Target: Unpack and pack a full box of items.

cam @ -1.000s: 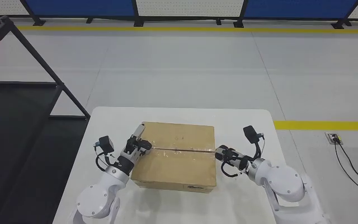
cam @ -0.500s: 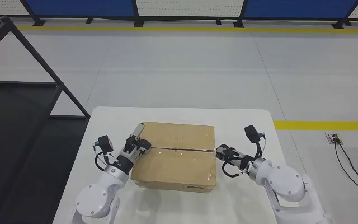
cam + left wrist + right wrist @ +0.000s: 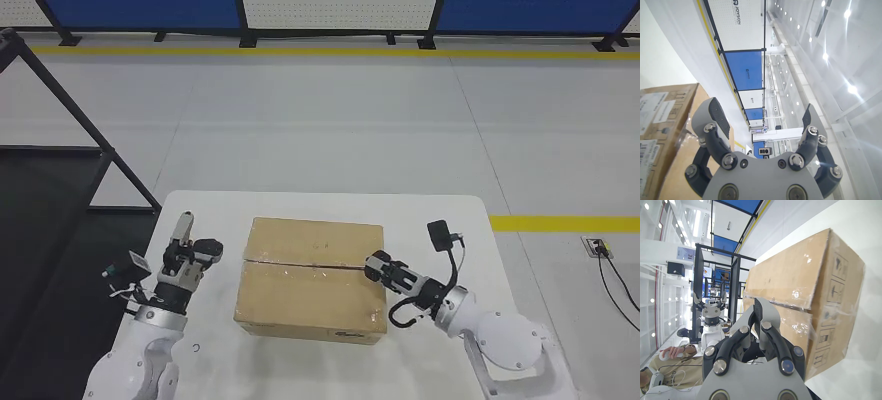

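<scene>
A closed cardboard box (image 3: 312, 280), taped along its top seam, lies in the middle of the white table (image 3: 440, 215). My left gripper (image 3: 185, 250) is held up off the box's left end, apart from it, open with nothing between its fingers (image 3: 719, 113). In the left wrist view the box (image 3: 664, 117) shows a labelled side. My right gripper (image 3: 375, 265) is at the box's right end, its tips over the seam. In the right wrist view the right gripper (image 3: 757, 306) is shut against the taped top edge of the box (image 3: 791, 279); the left gripper (image 3: 709, 303) shows beyond.
A black metal frame (image 3: 60, 150) stands on the floor off the table's left side. Bare table surface lies behind the box and at both of its ends. The table runs on below the box.
My left gripper has left the box's left end and swung out to the left, away from it. My right gripper has moved left onto the seam at the box's right edge.
</scene>
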Robot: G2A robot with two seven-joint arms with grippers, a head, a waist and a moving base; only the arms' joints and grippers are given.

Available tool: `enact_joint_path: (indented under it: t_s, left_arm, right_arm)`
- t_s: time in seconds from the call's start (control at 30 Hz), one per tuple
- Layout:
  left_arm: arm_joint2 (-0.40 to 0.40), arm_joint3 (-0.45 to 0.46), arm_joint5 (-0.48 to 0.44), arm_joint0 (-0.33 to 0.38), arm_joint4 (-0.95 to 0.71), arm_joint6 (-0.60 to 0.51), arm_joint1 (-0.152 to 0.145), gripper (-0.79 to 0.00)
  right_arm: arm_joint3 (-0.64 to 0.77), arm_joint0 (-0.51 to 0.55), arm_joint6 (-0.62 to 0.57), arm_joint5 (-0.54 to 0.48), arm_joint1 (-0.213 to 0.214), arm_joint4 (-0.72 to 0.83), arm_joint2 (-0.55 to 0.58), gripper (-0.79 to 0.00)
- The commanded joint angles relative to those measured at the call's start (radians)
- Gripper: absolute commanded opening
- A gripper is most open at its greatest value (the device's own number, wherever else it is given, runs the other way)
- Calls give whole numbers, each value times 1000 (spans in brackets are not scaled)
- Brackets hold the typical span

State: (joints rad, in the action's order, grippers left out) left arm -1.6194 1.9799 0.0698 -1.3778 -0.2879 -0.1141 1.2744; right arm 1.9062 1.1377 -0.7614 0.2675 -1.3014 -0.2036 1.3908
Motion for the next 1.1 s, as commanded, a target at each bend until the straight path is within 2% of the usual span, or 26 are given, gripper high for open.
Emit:
enact_joint_path:
  t_s: [0.0, 0.03, 0.2, 0.27, 0.47, 0.7, 0.93, 1.07]
  left_arm:
    - [-34, 11, -1, -38, -10, 3, -1, 0]
    - [-49, 16, -1, -59, -12, 0, -2, 0]
    - [-49, 16, -1, -59, -12, 0, -2, 0]
    - [-49, 16, -1, -59, -12, 0, -2, 0]
    - [-69, 0, -31, -63, -56, 24, 1, 0]
    - [-110, 10, -127, -132, -141, 54, 7, 0]
    - [-127, 35, -201, -178, -167, 70, 13, 0]
    - [-132, 46, -215, -186, -166, 59, 14, 0]
  right_arm:
    - [1, 3, 1, -2, 0, 1, 4, -785]
    - [1, 3, 1, -2, 0, 1, 4, -785]
    - [2, 5, 2, -4, 0, 3, 1, -785]
    - [-6, -16, -16, 23, -3, 10, -47, -785]
    - [-109, -242, -11, 245, -40, 20, -276, -785]
    - [-319, -488, 54, 423, -109, 108, -480, -785]
    - [-509, -626, 83, 486, -155, 193, -546, -785]
    - [-541, -642, 71, 438, -173, 246, -574, -785]
